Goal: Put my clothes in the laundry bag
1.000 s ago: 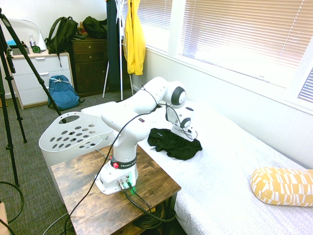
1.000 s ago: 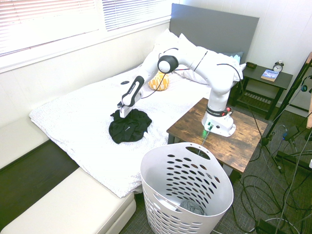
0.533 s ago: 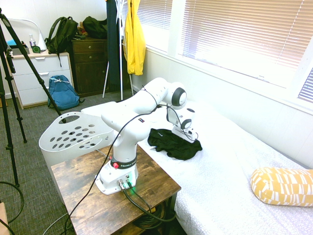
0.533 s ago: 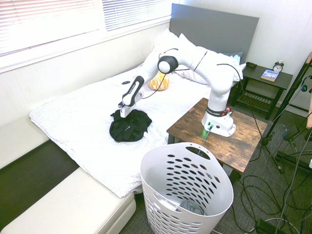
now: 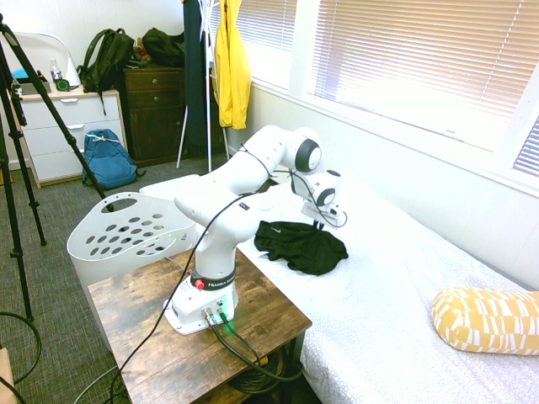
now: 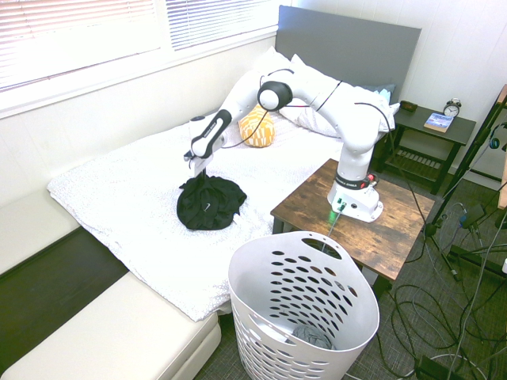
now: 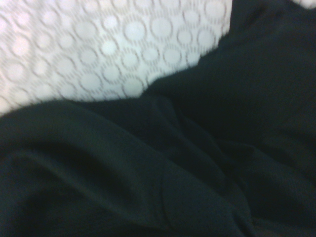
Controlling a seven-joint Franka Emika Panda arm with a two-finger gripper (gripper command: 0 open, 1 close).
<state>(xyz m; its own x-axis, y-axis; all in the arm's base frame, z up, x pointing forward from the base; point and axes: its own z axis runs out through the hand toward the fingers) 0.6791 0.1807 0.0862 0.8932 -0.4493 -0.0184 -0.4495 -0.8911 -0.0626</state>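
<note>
The clothes (image 5: pixel 301 246) are a crumpled black garment on the white bed, also seen as the clothes (image 6: pixel 210 204) and filling most of the wrist view as dark folds (image 7: pixel 163 173). My gripper (image 5: pixel 320 224) is shut on a pinch of the fabric at the heap's top, which is drawn up into a peak under my gripper (image 6: pixel 199 172). The rest of the garment still lies on the bedspread. The laundry bag (image 6: pixel 303 301), a white holed basket, stands on the floor beside the wooden table; its rim shows in the other view as the laundry bag (image 5: pixel 126 227).
A wooden side table (image 6: pixel 396 222) stands beside the bed and basket. A yellow patterned cushion (image 5: pixel 487 320) and white pillows (image 6: pixel 317 87) lie on the bed. A yellow jacket (image 5: pixel 231 67) hangs by the window, a blue backpack (image 5: pixel 108 158) sits on the floor, and some fabric lies inside the basket.
The jaws closed on the black garment. The gripper then rose a little, pulling the fabric's top up into a peak while the heap bunched together.
</note>
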